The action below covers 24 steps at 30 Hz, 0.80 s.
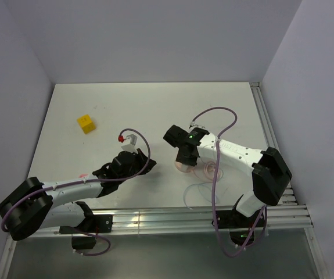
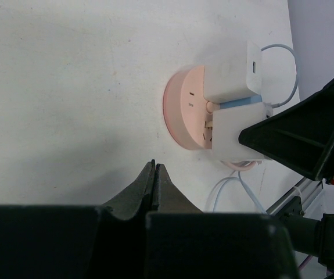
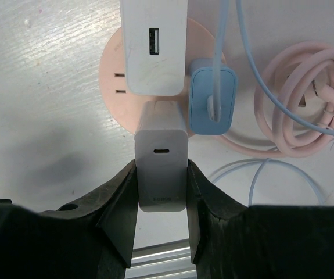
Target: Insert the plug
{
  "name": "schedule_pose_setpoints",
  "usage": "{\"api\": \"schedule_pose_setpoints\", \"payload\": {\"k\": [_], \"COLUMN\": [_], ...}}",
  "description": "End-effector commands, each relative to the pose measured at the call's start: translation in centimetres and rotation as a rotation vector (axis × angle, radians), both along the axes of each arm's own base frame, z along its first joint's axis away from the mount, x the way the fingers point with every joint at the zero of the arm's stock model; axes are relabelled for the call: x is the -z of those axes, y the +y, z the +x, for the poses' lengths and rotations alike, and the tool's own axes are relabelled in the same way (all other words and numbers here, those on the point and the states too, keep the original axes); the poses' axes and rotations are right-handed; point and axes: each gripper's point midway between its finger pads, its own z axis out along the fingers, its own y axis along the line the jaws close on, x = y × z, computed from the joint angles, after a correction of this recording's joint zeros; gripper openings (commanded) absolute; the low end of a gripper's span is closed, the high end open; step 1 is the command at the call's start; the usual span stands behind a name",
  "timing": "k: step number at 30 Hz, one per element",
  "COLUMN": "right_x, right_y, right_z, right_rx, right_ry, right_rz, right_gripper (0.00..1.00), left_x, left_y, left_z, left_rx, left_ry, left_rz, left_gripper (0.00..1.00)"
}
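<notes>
Twin arms, external finish.
Left arm [image 1: 68, 189], right arm [image 1: 236, 152]: white links, black joints, looping purple cables [image 1: 215, 192]; right gripper [image 3: 161, 168] black, angular; green wrist light [image 1: 190, 137].

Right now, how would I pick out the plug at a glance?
On the white table, find the round pink hub. At its rim, beside another white block, sits the plug: the white piece between the right gripper's fingers, with a small open port and no cable, whereas the light-blue piece has a thin pale cable leaving its face.
</notes>
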Motion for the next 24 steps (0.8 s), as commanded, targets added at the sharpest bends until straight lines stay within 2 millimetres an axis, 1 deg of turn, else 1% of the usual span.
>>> {"api": "schedule_pose_setpoints", "payload": {"k": [1,9,11,12,15,16,19,23,24], "right_x": [-0.5,0.8,1.2,1.3,2.6,3.4,5.0,5.7,6.3], "right_y": [0.1,-0.3,-0.7,-1.2,-1.7,-2.2,-2.2,-2.4,-2.3], "right_z": [1.0,0.8,0.7,0.6,0.3,-0.2,-0.9,-0.7,-0.7], "right_rx": [0.015,0.015,0.011,0.011,0.003,0.003,-0.004,-0.04,-0.049], "right_ry": [-0.065,-0.035,-0.031,-0.021,0.004,0.022,0.055,0.086,0.105], "right_rz": [0.011,-0.025,-0.052,-0.08,-0.122,-0.135,-0.136,-0.202,-0.213], "right_gripper": [0.0,0.0,0.0,0.0,0.0,0.0,0.0,0.0,0.0], "left_x": [-1.0,-0.9,-0.8,-0.9,-0.7,-0.7,-0.6,-0.6,-0.6], "left_y": [-0.2,-0.1,-0.1,0.0,0.0,0.0,0.1,0.0,0.0], "left_z": [0.3,0.3,0.2,0.3,0.2,0.2,0.2,0.1,0.1], "left_rx": [0.008,0.006,0.004,0.002,0.005,0.003,0.002,0.007,0.006], "left_ry": [-0.036,-0.035,-0.034,-0.036,-0.031,-0.03,-0.029,-0.025,-0.026], "left_rz": [-0.025,-0.022,-0.022,-0.024,-0.02,-0.021,-0.018,-0.024,-0.023], "left_gripper": [0.0,0.0,0.0,0.0,0.0,0.0,0.0,0.0,0.0]}}
